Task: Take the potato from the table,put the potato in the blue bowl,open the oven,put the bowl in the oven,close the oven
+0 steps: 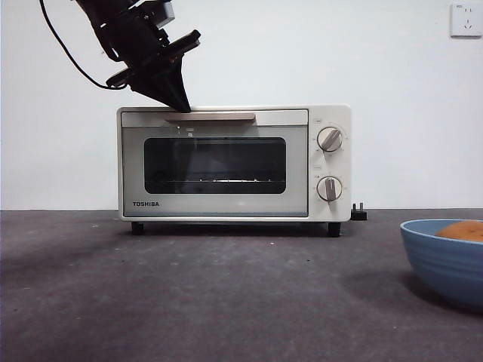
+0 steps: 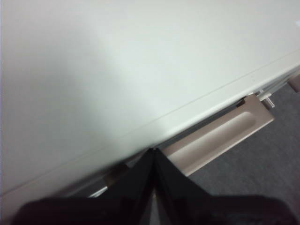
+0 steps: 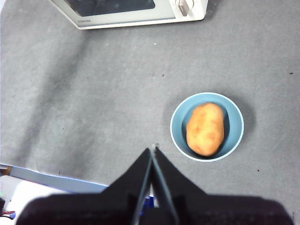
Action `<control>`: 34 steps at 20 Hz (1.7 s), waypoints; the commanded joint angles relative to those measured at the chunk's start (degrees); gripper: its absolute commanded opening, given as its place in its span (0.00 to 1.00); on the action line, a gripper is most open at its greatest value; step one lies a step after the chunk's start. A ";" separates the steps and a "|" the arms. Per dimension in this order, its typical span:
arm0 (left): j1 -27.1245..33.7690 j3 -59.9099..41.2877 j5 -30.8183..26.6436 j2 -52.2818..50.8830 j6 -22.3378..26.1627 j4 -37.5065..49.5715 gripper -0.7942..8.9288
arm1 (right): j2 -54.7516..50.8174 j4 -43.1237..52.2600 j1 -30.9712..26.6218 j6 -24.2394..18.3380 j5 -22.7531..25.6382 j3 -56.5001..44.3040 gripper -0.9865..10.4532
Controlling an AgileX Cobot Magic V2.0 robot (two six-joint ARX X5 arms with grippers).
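Left gripper (image 1: 181, 104), jaws closed and empty, sits at oven (image 1: 234, 162) door's rigid bar handle (image 1: 210, 117); hook it mid-bar.

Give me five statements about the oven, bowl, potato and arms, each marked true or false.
1. The potato lies in the blue bowl. True.
2. The oven door is open. False: it is shut.
3. The left gripper is at the left end of the oven's handle. True.
4. The right gripper grips the bowl. False: it hangs apart from the bowl, fingers together, empty.
5. The bowl stands inside the oven. False: it stands on the table.
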 commanded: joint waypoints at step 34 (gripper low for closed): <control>-12.57 -10.84 -10.97 2.01 -2.01 -13.07 0.08 | -12.68 -5.77 0.07 6.12 5.22 0.17 0.08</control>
